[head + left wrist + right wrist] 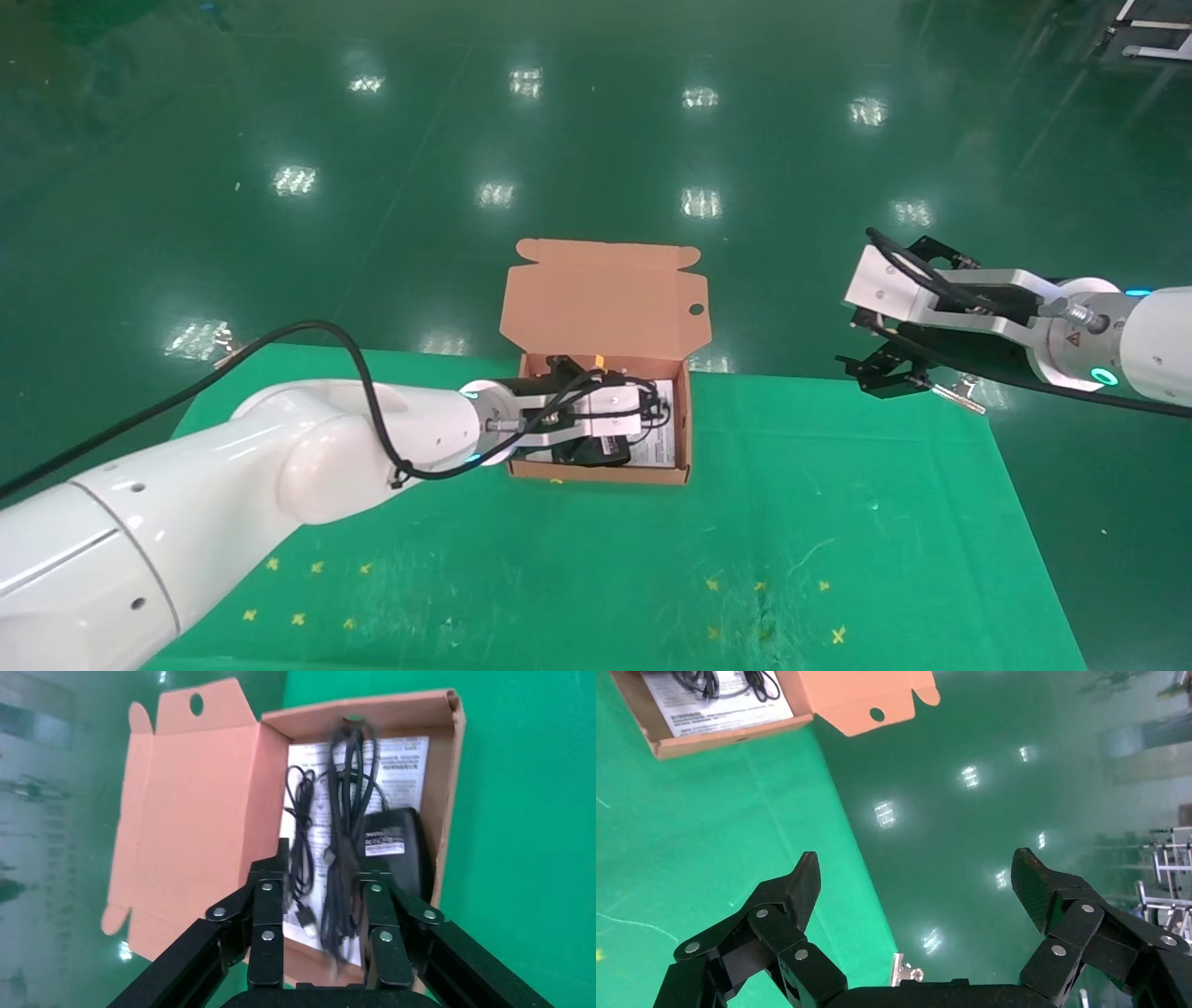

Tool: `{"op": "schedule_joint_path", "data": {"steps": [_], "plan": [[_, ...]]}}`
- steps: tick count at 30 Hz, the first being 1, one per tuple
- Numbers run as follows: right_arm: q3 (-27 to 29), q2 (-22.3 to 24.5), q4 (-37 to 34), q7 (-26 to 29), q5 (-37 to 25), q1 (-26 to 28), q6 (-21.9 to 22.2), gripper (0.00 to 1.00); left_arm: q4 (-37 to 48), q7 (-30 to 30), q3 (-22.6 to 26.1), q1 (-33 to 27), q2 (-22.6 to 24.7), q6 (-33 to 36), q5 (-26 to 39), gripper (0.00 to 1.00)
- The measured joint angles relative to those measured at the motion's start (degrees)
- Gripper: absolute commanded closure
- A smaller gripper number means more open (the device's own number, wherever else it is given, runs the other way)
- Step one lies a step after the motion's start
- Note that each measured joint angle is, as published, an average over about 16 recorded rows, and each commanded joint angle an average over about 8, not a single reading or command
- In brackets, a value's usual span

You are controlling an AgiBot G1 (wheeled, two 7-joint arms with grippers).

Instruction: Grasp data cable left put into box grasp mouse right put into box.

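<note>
The box (596,472) stands open on the green mat, its lid (605,298) up at the back. In the left wrist view the mouse (397,846) lies upside down in the box, white label up, on the printed sheet (404,762). Its thin cord (302,832) lies beside it. The looped data cable (344,832) is blurred and stretches along the box between my left gripper's spread fingers. My left gripper (323,874) hovers just over the box (643,419), open. My right gripper (885,373) is open and empty, raised beyond the mat's right far corner.
The green mat (792,522) covers the table, with small yellow marks near the front. A metal clip (905,974) holds the mat's edge below my right gripper. Glossy green floor lies beyond the table. The box also shows in the right wrist view (729,734).
</note>
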Motion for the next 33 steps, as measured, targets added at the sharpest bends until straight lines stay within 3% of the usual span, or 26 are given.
{"op": "schedule_joint_path", "data": {"steps": [15,33], "plan": [[2.3,-0.8,0.0,-8.3,0.5,4.6,-5.9,0.0,-3.3,-2.4,-6.3,-5.2,-5.1,1.0,-4.5,0.0],[19.9,0.5,-0.8,-17.5,19.5,-8.8,-18.2,0.0,-10.4,2.1,-22.3,4.0,-15.4,17.6,-21.3,0.0]]}}
